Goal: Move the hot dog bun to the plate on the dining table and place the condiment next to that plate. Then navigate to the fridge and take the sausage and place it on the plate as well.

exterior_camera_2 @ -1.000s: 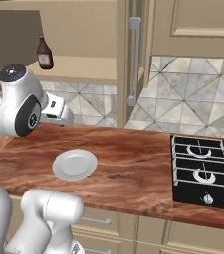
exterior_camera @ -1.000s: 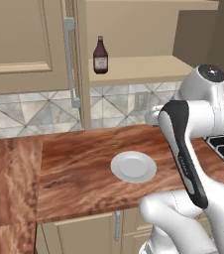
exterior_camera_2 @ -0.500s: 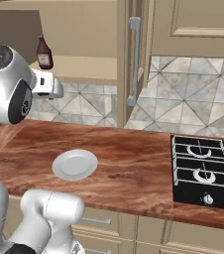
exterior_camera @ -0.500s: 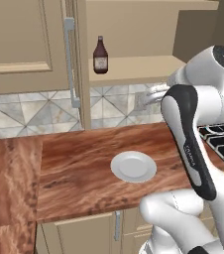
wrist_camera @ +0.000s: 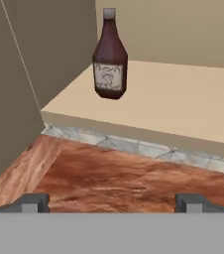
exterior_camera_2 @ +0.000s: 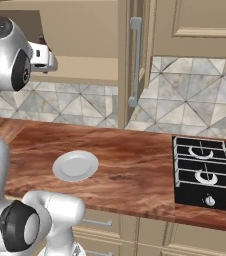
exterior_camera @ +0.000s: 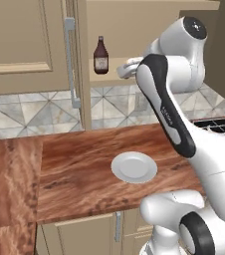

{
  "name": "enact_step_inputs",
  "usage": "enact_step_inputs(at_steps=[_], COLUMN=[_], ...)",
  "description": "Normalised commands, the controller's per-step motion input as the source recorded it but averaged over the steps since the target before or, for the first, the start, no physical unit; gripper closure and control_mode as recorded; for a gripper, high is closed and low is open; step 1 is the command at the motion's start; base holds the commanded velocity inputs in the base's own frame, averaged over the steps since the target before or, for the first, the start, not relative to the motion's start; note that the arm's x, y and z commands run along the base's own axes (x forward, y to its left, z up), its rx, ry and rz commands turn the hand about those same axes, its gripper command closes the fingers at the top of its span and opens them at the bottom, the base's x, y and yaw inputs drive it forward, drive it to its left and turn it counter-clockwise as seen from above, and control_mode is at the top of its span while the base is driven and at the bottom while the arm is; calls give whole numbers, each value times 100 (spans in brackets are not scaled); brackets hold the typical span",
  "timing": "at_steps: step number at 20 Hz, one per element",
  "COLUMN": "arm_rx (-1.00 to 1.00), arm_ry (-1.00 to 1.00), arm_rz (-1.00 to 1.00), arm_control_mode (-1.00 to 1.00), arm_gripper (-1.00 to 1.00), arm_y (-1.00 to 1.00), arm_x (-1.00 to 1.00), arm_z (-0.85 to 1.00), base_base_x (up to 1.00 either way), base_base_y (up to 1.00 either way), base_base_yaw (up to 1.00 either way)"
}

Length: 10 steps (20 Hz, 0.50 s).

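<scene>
condiment (wrist_camera: 109,58): rigid, tall, tippy — upright near the shelf's (wrist_camera: 183,106) front edge
hold: body, at label
gripper (wrist_camera: 112,202): jaws fully apart — empty

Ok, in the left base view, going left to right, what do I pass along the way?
Cabinet door handle → condiment bottle standing upright on the open shelf → white plate down on the wood counter → the robot arm's dark forearm → stove burners at the right edge.
</scene>
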Motion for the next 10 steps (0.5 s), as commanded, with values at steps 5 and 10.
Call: enact_step_inputs(at_steps=[5, 10], arm_rx=[7, 6], arm_ry=[-4, -2], arm_rz=[2, 0], arm_control_mode=[-100, -100], arm_gripper=[-100, -100], arm_y=[19, 12], arm_x=[59, 69], arm_z=[15, 7], base_base_x=[0, 0], base_base_y=[0, 0], base_base_yaw=[0, 0])
